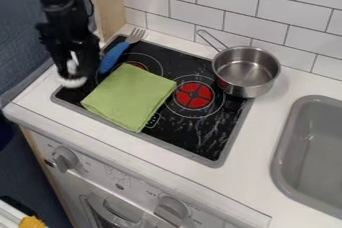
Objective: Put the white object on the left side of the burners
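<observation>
Sink [286, 142] far right, white object [72, 81] at the pincer's [71, 74] lower end.

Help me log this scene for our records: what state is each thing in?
White object: at the stove's left edge; whether held, can't tell.
Gripper: pointing down, right at the white object.
Green cloth: lying flat, partly covering the left burner.
Blue-handled fork: lying down, tines toward the wall.
Saucepan: upright, uncovered.
Knobs: settings unreadable.
</observation>
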You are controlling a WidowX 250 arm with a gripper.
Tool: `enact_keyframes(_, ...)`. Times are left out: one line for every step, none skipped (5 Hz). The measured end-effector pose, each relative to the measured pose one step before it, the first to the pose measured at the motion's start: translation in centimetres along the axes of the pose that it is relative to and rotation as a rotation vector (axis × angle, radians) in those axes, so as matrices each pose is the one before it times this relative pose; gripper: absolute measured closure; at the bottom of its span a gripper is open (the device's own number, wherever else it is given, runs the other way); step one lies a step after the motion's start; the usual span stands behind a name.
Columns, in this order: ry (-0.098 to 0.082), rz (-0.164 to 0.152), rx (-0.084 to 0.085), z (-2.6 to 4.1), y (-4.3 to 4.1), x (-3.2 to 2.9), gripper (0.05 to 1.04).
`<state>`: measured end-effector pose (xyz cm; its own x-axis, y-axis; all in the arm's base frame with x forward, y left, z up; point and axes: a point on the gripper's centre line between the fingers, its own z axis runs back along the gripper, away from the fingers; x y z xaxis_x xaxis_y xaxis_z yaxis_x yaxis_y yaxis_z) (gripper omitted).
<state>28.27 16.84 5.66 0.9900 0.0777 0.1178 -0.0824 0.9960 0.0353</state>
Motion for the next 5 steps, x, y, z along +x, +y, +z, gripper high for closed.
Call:
enact_keyframes(-0.0567, -0.0019, 0.0174, 2.299, 0.0, 0.459, 0.071)
enact_keyframes(0.0034, -0.0038, -0.007, 0.505, -0.272, -0.134, 0.073)
enact_keyframes(0.0122, 0.0124, -0.0064, -0.163, -0.066, -0.134, 0.08)
enact_keyframes(0.0508, 0.0057, -0.0084, -1.317, 0.055, -0.527, 0.082)
enact_keyframes(0.0064, -0.0261, 0.0193, -0.064, -0.537, 0.31, 0.082)
